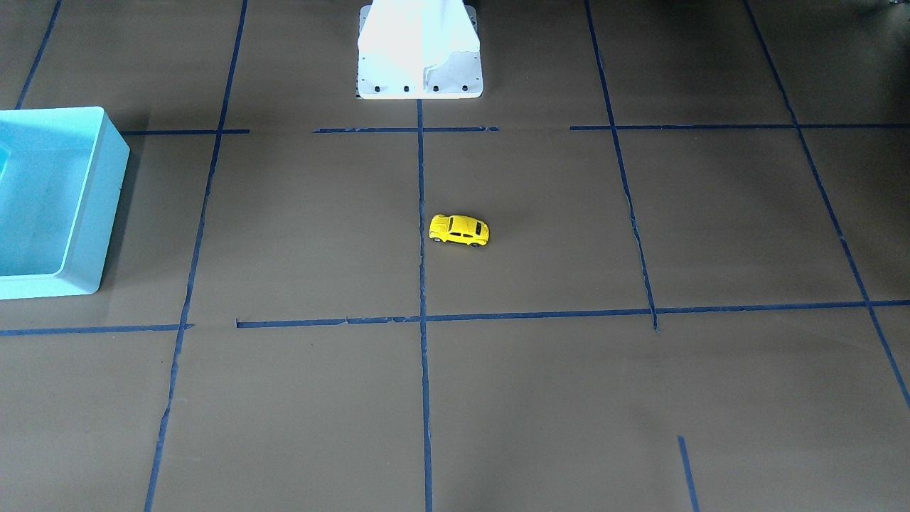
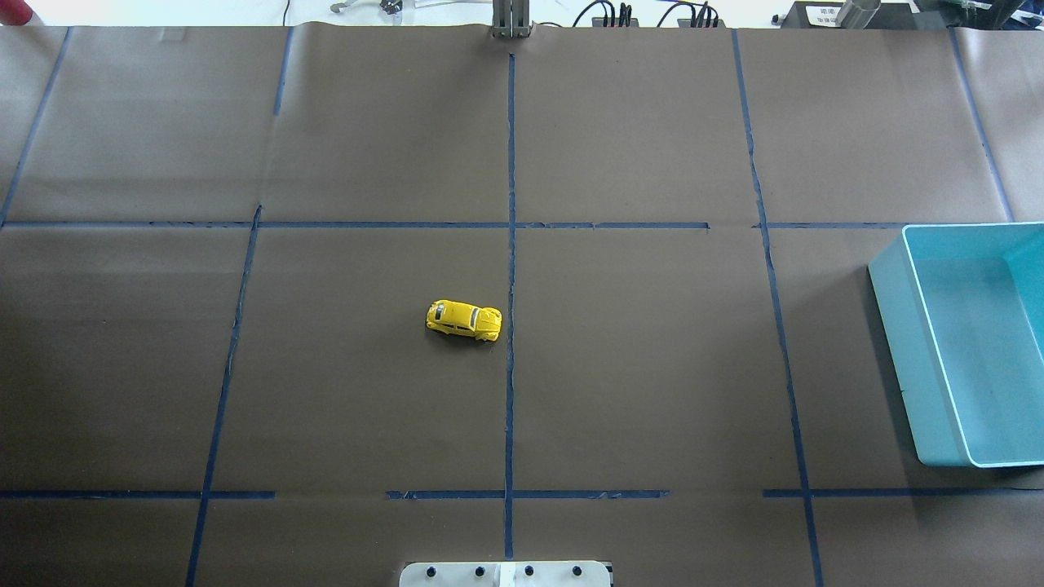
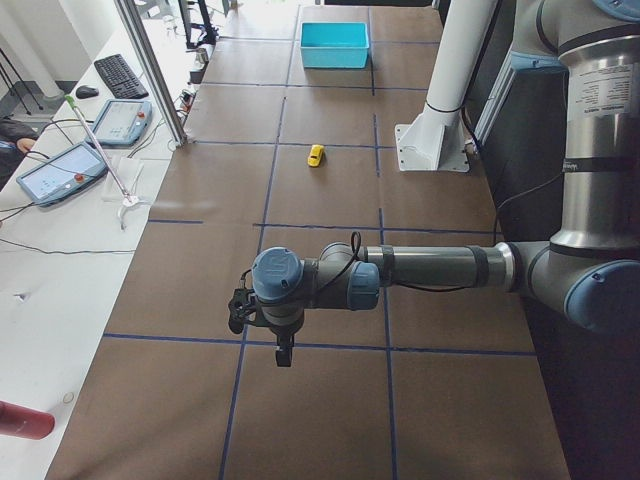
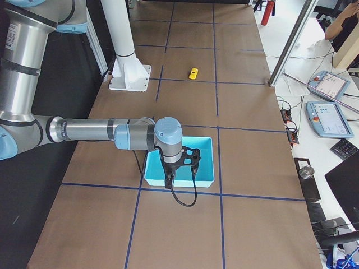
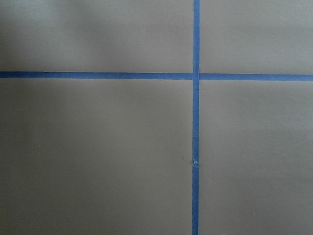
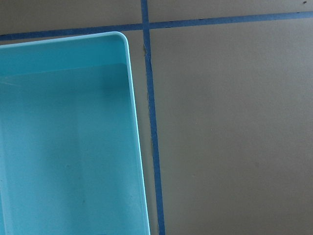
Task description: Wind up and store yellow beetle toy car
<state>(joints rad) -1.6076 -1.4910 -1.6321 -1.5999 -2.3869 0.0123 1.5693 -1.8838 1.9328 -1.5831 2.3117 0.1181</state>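
Found the yellow beetle toy car (image 2: 463,320) upright on its wheels on the brown-papered table (image 2: 342,147), close to mid-table in the overhead view. Lies lengthwise along the 9-to-3 line, just at 9 o'clock of the central blue tape line (image 2: 510,244) and nearly touching it. Not held and not touched by either arm.

Located the turquoise bin (image 2: 912,342) at 3 o'clock from the car, well apart, cut off by the overhead view's right edge. Interior shows plain turquoise floor.

Observed the white robot base (image 2: 506,573) at 6 o'clock from the car, at the overhead view's bottom edge.

Sighted the left gripper (image 3: 284,358) in the side view from the robot's left only: carried on the near arm stretched level over the table, pointing down above bare paper near a tape crossing, well apart from the car. Cannot tell whether its fingers stand apart or together. Left wrist camera takes in only paper and crossed tape.

Sighted the right gripper (image 4: 168,179) in the side view from the robot's right only: pointing down over the bin's near rim, far from the car. Cannot tell finger spacing here either. Right wrist camera takes in one rounded bin corner beside a tape line.
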